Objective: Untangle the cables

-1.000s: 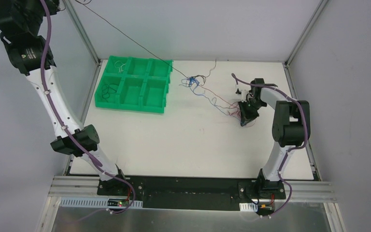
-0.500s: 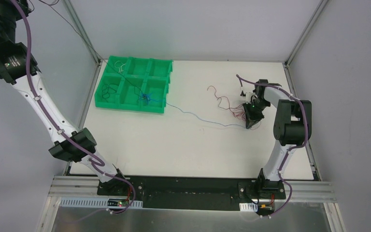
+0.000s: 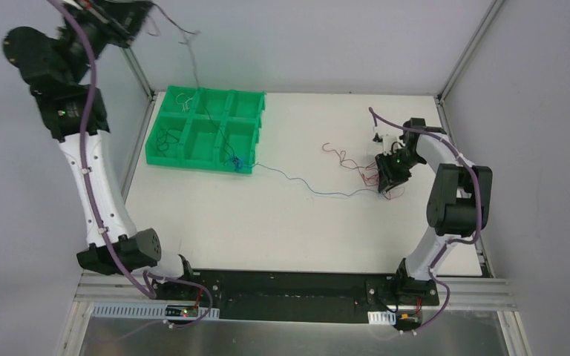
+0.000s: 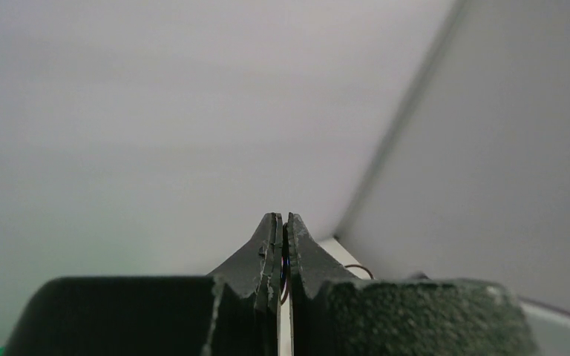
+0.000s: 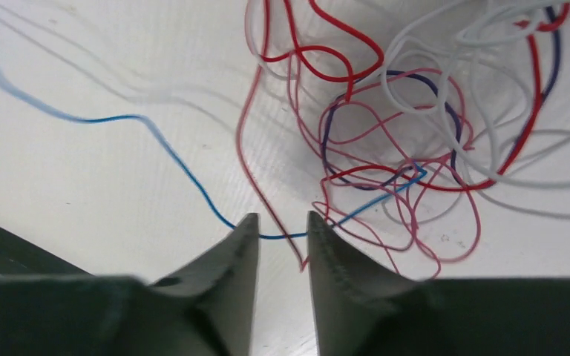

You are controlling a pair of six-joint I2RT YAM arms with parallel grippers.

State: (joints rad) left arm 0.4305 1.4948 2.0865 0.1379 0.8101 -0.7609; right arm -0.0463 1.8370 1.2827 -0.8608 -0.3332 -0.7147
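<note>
My left gripper (image 3: 145, 15) (image 4: 283, 216) is raised high at the back left, shut on thin cables (image 4: 283, 259). Loose ends (image 3: 187, 37) dangle from it, and a dark strand drops to a blue knot (image 3: 231, 161) at the green tray's front right corner. From there a blue cable (image 3: 304, 185) runs over the table to my right gripper (image 3: 388, 185) (image 5: 282, 222). That gripper is open just above the table, and the blue cable (image 5: 193, 178) and a red one cross between its tips. Beyond it lies a tangle of red, white and purple cables (image 5: 415, 133) (image 3: 345, 157).
The green tray (image 3: 200, 165) has six compartments and stands at the back left; white wires (image 3: 185, 99) and black wires (image 3: 165, 137) lie in its left cells. Metal frame posts (image 3: 130, 59) (image 3: 467, 52) and grey walls close in the table's sides and back.
The right gripper has opened. The left arm has swung so that its gripper shows at the top. The blue knot has slid from inside the tray to its front right corner.
</note>
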